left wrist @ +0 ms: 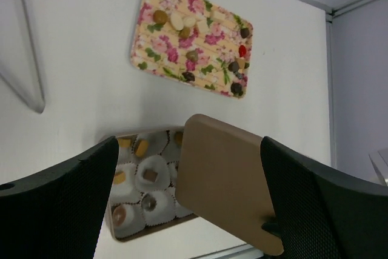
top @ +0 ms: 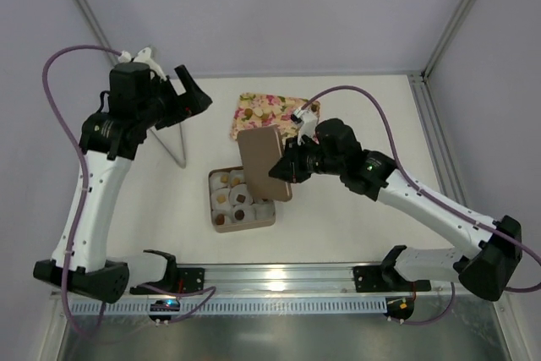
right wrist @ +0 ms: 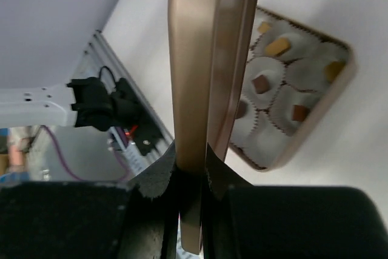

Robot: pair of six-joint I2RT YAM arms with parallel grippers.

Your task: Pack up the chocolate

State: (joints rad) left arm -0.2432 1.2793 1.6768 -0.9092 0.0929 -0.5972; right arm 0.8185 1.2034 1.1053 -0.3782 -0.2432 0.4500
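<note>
Closing step: the right gripper [top: 292, 168] pinches the flat tan lid [top: 264, 162], which needs levelling toward seven o'clock onto the square brown box [top: 241, 227] of small chocolates [left wrist: 150, 175]; the left gripper [top: 193, 90] gapes empty.

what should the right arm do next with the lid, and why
Probably level the lid and lower it onto the box: the right end effector pinches its edge, holding it tilted over the box's right side, and the cups inside hold chocolate.

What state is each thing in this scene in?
Box, open, chocolate inside.
Lid, off, held tilted over the box.
Tray, flat on the table, loose chocolate on it.
Left gripper, open, empty.
Right gripper, shut on the lid.
</note>
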